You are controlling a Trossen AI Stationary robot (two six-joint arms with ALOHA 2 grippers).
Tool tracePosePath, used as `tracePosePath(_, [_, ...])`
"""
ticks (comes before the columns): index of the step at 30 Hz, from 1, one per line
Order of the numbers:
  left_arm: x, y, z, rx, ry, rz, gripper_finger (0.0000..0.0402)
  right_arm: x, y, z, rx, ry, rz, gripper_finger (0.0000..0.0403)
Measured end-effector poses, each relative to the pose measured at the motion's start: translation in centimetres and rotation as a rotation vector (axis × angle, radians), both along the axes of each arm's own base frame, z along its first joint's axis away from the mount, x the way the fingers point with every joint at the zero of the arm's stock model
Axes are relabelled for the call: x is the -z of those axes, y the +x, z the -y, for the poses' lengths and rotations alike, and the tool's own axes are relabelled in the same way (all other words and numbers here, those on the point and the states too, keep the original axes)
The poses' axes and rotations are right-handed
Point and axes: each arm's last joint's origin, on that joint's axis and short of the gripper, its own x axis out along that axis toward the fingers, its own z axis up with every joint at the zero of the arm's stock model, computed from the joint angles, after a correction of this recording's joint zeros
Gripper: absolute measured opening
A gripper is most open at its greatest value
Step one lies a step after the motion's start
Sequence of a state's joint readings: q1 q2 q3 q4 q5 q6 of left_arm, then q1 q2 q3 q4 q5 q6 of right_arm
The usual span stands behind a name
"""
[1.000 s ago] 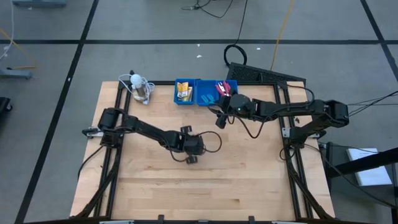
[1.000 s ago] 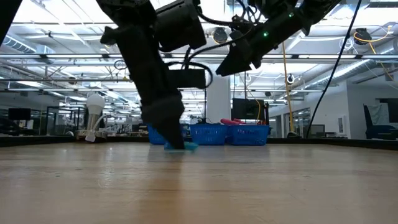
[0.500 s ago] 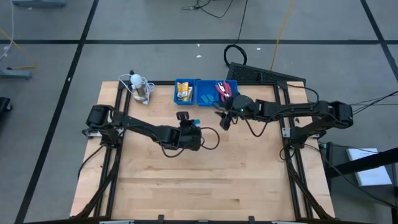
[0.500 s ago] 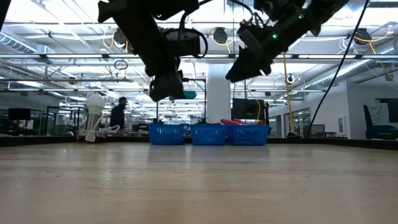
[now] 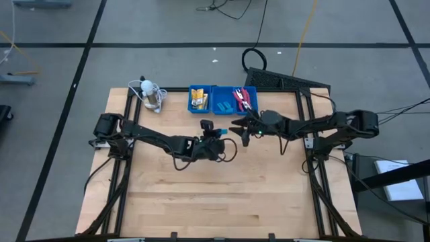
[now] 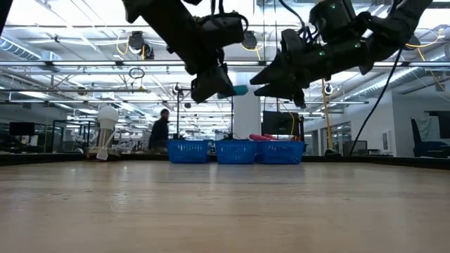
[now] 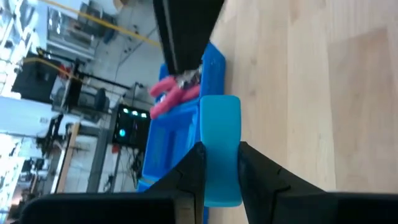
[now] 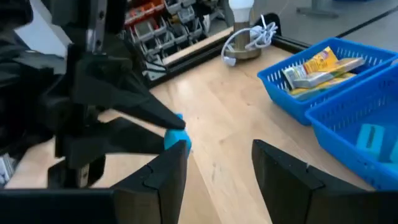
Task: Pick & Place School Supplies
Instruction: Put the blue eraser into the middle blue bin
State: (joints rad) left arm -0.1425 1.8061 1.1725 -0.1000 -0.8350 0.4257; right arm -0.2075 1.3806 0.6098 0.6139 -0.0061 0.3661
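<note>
Lifted off the table since earlier, the left gripper [image 7: 219, 165] pinches a light-blue piece [image 7: 219, 146]. Right gripper [image 8: 217, 158] hovers spread, empty. Writing on the yellow packets [image 8: 320, 68] seems unreadable.

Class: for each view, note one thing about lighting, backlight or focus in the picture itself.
Low view: bright ceiling lights leave the left gripper a dark silhouette. Left wrist view: the light-blue piece is soft-edged. High view: evenly lit. Right wrist view: the blue tray is soft.
</note>
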Motion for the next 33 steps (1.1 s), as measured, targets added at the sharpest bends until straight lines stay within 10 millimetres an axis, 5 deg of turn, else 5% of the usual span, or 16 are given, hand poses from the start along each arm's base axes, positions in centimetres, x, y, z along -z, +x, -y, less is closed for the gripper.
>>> tracePosePath(26, [-1.6,1.6,-1.6,0.144,-0.004,0.122,0.0072,0.1,0.1,-0.1,-0.050,0.021,0.020,0.0171])
tracePosePath(33, [-1.3,1.7,-1.5,0.151,-0.019,0.124,0.0072,0.0,0.1,-0.2,-0.082,0.018,0.037,0.0127])
